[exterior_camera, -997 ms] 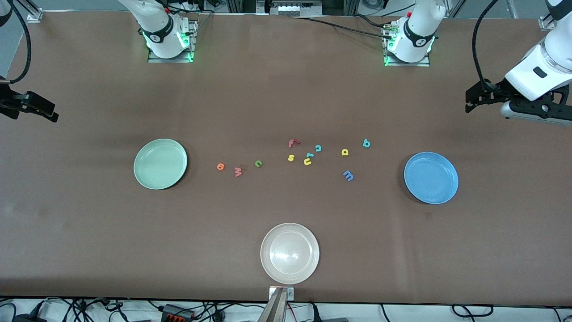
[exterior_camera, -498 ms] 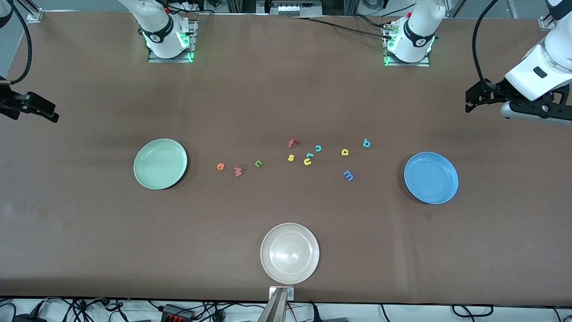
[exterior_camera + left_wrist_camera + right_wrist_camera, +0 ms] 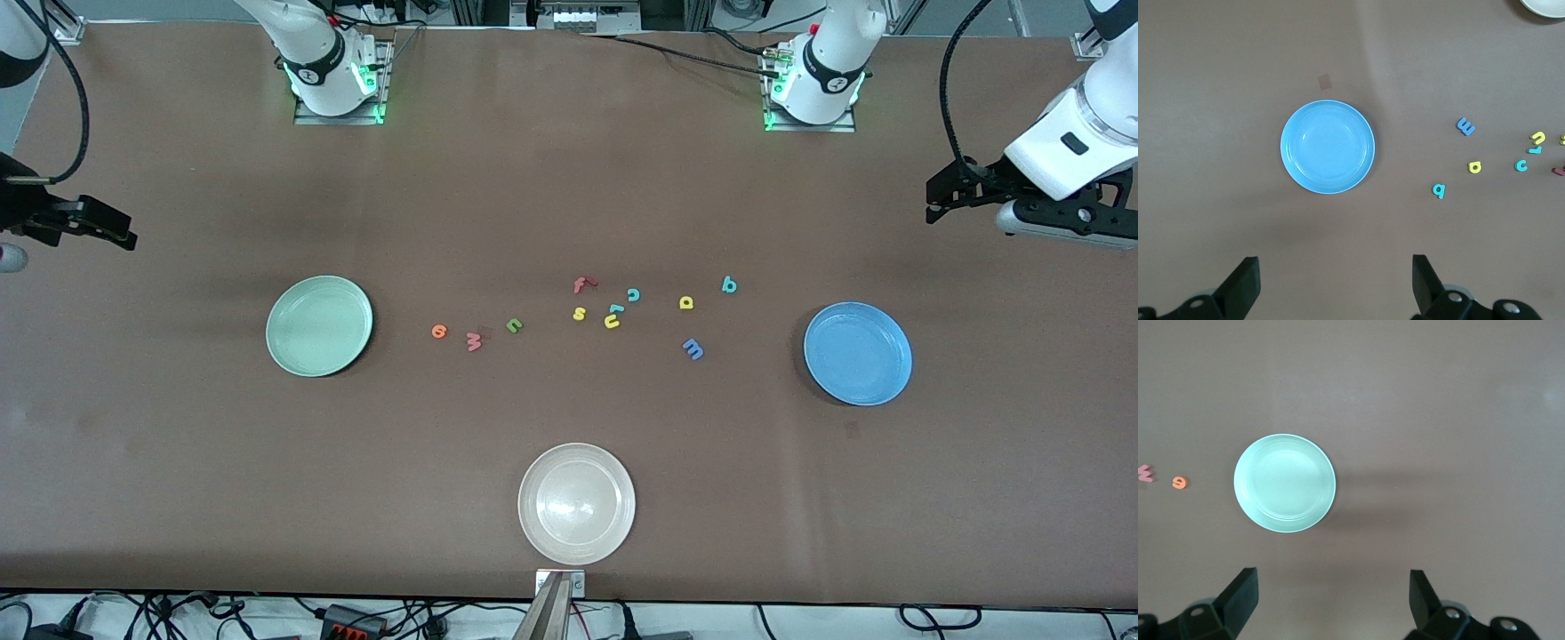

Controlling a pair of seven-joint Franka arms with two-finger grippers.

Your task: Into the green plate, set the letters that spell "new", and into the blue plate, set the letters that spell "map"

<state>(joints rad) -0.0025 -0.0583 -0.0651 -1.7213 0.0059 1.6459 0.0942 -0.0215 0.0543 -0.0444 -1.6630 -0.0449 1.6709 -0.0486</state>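
The pale green plate lies toward the right arm's end of the table, the blue plate toward the left arm's end. Both hold nothing. Between them lie the orange "e", pinkish "w" and dark green "n", then the yellow "a", teal "b" and blue "m". My right gripper hangs open over bare table outside the green plate. My left gripper hangs open over bare table outside the blue plate.
A whitish-beige plate sits near the table's front edge. In the middle of the row lie a red "f", yellow "s", teal "c" and yellow "u" with a small teal piece against it.
My right gripper has shifted a little inward over the table toward the green plate. The left arm, the plates and the letters have not moved.
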